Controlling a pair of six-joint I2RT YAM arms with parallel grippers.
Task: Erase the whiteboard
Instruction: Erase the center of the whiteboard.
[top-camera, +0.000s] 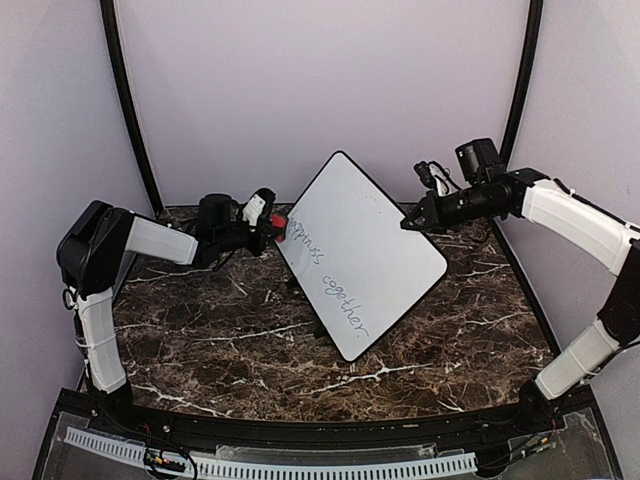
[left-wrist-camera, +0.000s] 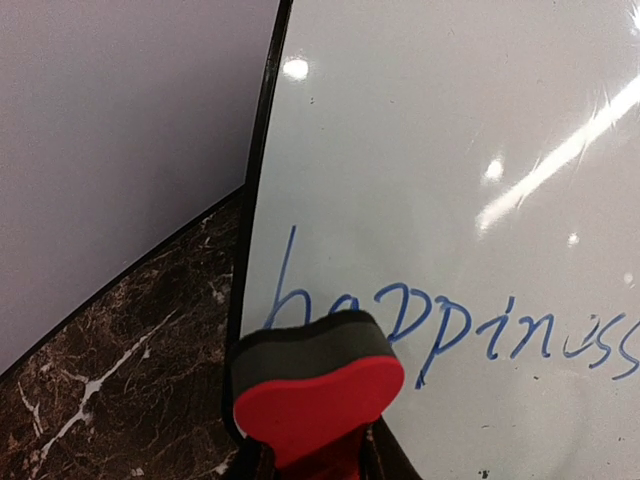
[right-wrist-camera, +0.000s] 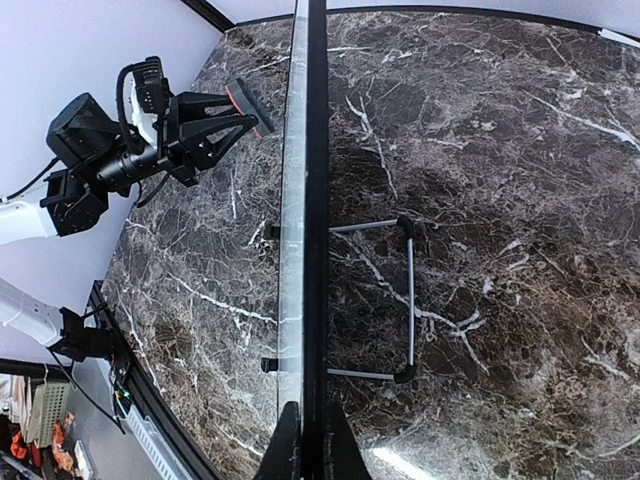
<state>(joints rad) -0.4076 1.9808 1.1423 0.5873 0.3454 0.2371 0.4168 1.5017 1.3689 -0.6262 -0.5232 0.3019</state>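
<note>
The whiteboard (top-camera: 375, 225) stands tilted on the marble table, with "happiness" (top-camera: 305, 246) and "together" (top-camera: 345, 301) handwritten in blue on it. My left gripper (top-camera: 268, 229) is shut on a red eraser (top-camera: 278, 224) with a dark felt face. In the left wrist view the eraser (left-wrist-camera: 315, 395) is held just off the whiteboard (left-wrist-camera: 450, 150) at its black left edge, covering the start of "happiness" (left-wrist-camera: 470, 335). My right gripper (top-camera: 408, 224) is shut on the board's right edge. The right wrist view shows that edge (right-wrist-camera: 305, 200) end-on, pinched between the fingers (right-wrist-camera: 285, 445).
A wire stand (right-wrist-camera: 405, 300) props the board from behind. The dark marble table (top-camera: 230, 340) is ringed by a black rim, with lilac walls and black posts (top-camera: 128, 100) at the back. My left arm (right-wrist-camera: 110, 160) shows in the right wrist view.
</note>
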